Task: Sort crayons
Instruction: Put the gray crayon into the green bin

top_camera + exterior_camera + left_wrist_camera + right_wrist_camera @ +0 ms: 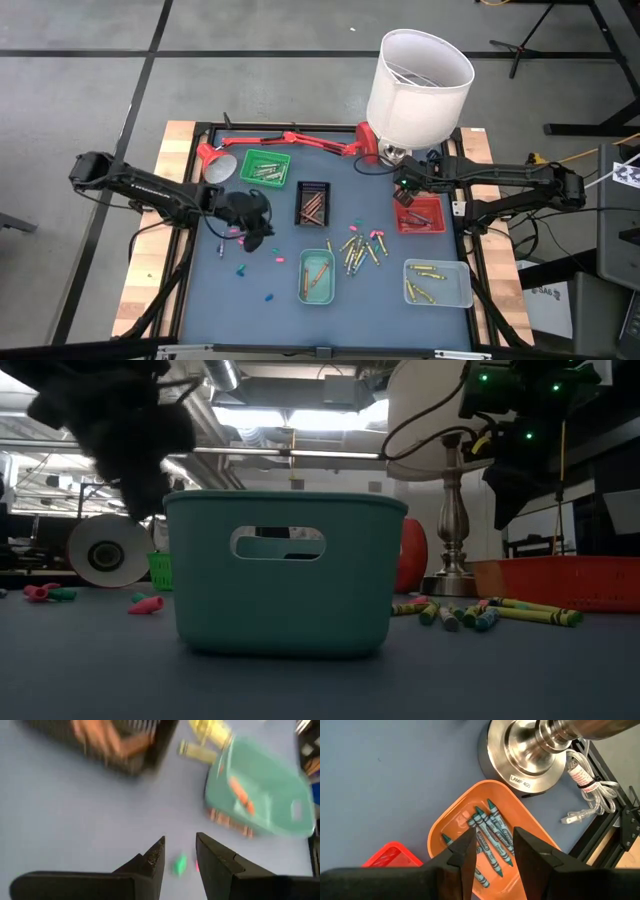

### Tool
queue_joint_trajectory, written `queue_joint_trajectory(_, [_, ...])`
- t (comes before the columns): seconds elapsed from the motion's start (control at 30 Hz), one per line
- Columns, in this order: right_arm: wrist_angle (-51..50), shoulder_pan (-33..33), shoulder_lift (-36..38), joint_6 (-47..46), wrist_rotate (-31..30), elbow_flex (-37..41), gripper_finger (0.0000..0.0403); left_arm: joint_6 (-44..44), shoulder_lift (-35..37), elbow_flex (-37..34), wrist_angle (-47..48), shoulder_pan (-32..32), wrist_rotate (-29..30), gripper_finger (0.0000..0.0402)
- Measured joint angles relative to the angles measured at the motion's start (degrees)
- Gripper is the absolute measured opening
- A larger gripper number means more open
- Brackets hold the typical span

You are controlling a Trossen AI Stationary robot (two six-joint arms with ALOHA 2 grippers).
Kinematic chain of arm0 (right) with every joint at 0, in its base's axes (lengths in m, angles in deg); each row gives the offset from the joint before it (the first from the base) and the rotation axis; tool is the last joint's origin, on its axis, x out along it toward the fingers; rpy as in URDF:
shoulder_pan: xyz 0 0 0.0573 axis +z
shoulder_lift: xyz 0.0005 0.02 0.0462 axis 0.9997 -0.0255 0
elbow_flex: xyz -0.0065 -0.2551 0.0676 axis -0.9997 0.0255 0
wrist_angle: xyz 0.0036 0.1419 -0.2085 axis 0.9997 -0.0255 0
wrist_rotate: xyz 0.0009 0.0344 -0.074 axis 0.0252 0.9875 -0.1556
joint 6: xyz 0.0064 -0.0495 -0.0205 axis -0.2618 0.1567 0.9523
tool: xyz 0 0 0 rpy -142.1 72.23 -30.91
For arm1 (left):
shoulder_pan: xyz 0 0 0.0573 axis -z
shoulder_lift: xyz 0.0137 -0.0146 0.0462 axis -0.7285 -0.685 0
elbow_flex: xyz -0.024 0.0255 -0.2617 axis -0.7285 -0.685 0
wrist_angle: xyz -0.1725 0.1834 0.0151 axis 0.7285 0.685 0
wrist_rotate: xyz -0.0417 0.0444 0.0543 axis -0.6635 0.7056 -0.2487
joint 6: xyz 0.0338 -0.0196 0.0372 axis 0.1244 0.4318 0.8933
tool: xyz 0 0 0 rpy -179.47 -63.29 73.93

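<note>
Loose crayons (360, 247), mostly yellow, lie scattered on the blue mat, with short pink and green bits (243, 268) farther left. My left gripper (255, 228) hovers open above those bits. One green bit (180, 865) lies on the mat and shows in the gap between its fingers. My right gripper (490, 852) is open above an orange tray (450, 822) next to the lamp base. That tray holds several blue-green crayons (492, 832). Neither gripper holds anything.
Sorting trays stand on the mat: green (265, 168), dark (313, 203), teal (316, 275), red (420, 216) and a pale one (437, 282) with yellow crayons. A red desk lamp (290, 140) lies along the far edge. A white-shaded lamp (420, 85) stands at the far right.
</note>
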Motion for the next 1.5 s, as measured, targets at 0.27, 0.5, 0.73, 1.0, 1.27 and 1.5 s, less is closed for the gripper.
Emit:
queue_joint_trajectory(0.27, [0.01,0.00,0.00,0.00,0.00,0.00,0.0127,-20.64,0.01,0.00,19.88,3.24,-11.77,0.0094])
queue_joint_trajectory(0.5, [0.01,0.00,0.00,0.00,0.00,0.00,0.0127,-29.75,1.17,0.00,27.17,4.66,-12.85,0.0094])
queue_joint_trajectory(0.73, [0.01,0.00,0.00,-0.02,0.02,0.00,0.0127,-37.30,6.08,0.00,35.00,4.70,-10.52,0.0094])
queue_joint_trajectory(1.0, [0.02,0.00,-0.02,-0.02,0.01,0.00,0.0127,-47.21,9.92,-0.04,45.38,4.70,-7.66,0.0094])
queue_joint_trajectory(1.27, [0.26,-0.01,-0.02,-0.17,0.02,0.00,0.0127,-50.05,8.00,-0.04,45.88,4.70,-3.20,0.0094])
queue_joint_trajectory(1.5, [0.31,0.00,-0.02,-0.22,0.02,0.00,0.0127,-50.23,2.75,-0.04,45.94,4.70,-4.43,0.0094])
